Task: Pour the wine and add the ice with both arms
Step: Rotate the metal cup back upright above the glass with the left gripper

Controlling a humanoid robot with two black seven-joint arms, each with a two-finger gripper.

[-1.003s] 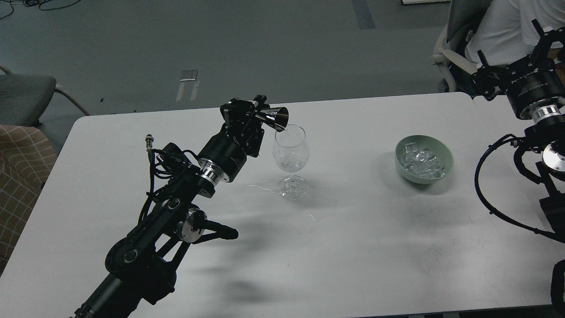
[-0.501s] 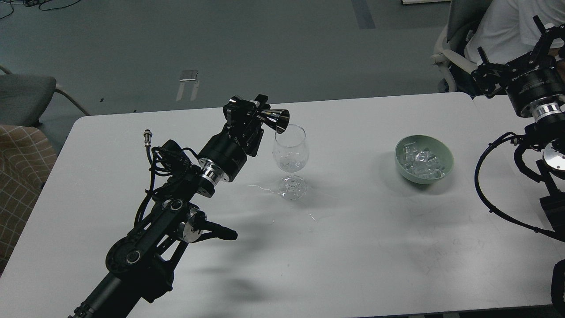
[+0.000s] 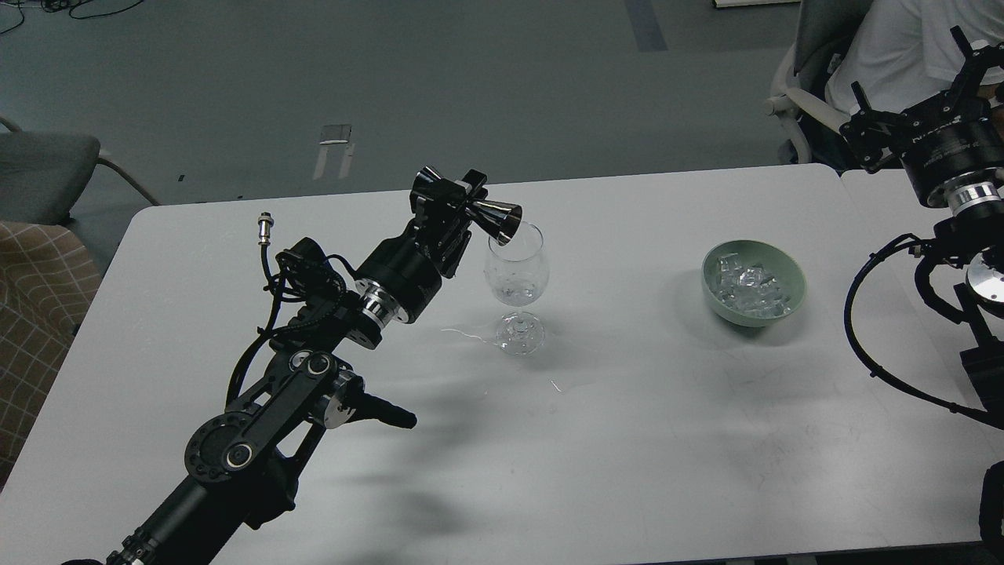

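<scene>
A clear wine glass (image 3: 515, 276) stands upright on the white table (image 3: 627, 424), with a little clear liquid at the bottom of its bowl. My left gripper (image 3: 469, 205) is shut on a shiny metal jigger (image 3: 497, 219), which lies tipped on its side with its mouth over the glass's left rim. A pale green bowl (image 3: 753, 282) holding ice cubes sits to the right of the glass. My right gripper (image 3: 918, 86) is raised at the far right beyond the table edge; its fingers are dark and hard to tell apart.
A few small drops and streaks of spilled liquid (image 3: 463, 333) lie on the table left of and in front of the glass foot. A person in white sits on a chair (image 3: 823, 71) at the back right. Another chair (image 3: 47, 173) stands at the left.
The jigger is tipped a little further. My left gripper with the jigger has shifted slightly right and down, and the arm has turned a little. The right arm has barely moved.
</scene>
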